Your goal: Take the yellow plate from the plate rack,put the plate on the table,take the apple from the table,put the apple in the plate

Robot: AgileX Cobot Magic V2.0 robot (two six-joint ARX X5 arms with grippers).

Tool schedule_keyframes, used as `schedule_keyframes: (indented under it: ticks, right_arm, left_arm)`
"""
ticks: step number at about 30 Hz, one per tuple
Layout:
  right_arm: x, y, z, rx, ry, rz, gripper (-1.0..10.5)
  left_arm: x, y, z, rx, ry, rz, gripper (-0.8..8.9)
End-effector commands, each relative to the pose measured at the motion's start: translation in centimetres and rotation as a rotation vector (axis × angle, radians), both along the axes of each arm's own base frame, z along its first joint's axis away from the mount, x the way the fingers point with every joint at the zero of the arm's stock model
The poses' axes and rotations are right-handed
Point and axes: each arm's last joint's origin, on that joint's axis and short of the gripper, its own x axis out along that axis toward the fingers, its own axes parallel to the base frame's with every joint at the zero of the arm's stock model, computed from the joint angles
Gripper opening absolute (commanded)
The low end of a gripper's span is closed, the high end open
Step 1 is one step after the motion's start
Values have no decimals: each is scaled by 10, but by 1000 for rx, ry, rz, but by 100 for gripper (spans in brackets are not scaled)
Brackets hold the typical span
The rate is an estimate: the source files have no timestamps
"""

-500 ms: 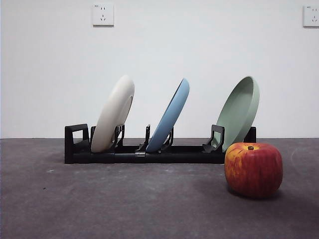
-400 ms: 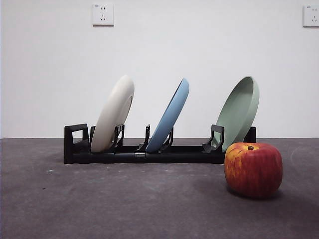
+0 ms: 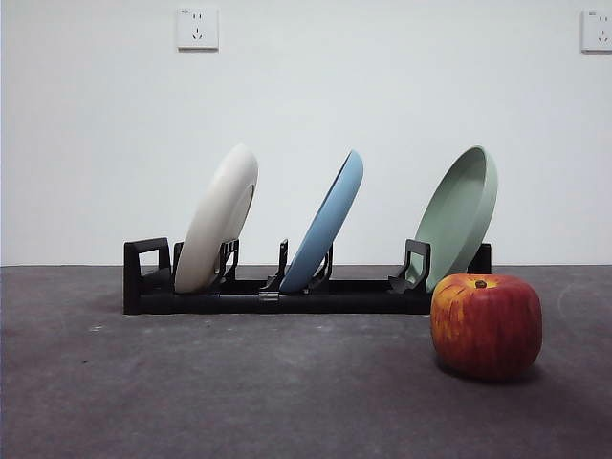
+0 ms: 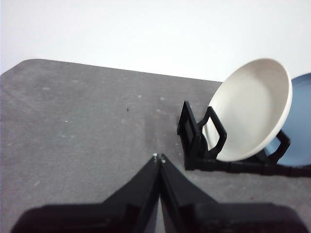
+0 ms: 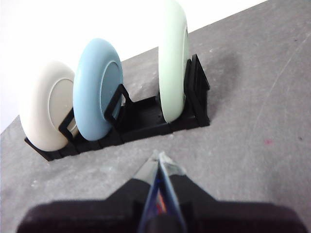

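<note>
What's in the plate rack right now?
The plate rack holds three leaning plates: yellow plate, light blue plate, pale green plate. The slot bottoms are hidden.

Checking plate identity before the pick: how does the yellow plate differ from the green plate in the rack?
The yellow plate is matte cream and sits at the plate rack's handle end; the green plate is pale green, at the opposite end, behind the apple. Both lean the same way in slots, and no gripper touches either.

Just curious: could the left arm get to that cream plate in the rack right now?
Probably yes. The left gripper, jaws shut, faces the yellow plate across bare table; nothing lies between.
</note>
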Motion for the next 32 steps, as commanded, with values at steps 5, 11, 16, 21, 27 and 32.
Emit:
schedule_keyframes:
  ticks: [5, 11, 16, 21, 27, 32]
  right_arm:
    - [24, 5, 44, -48, 25, 14, -11]
    - [49, 10, 76, -127, 87, 34, -10]
    - [67, 15, 97, -219, 167, 66, -2]
    - [85, 20, 111, -267, 244, 144, 1]
    - [105, 27, 115, -250, 284, 238, 93]
    - [110, 28, 112, -246, 304, 252, 225]
  left_arm:
    - [37, -4, 45, -34, 108, -94, -6]
    - [83, -11, 75, -69, 191, -301, -6]
    - [119, -15, 90, -105, 260, -397, -6]
    - [153, -20, 100, -137, 334, -472, -4]
    - [193, -41, 109, -103, 414, -557, 118]
    - [224, -74, 114, -84, 451, -637, 262]
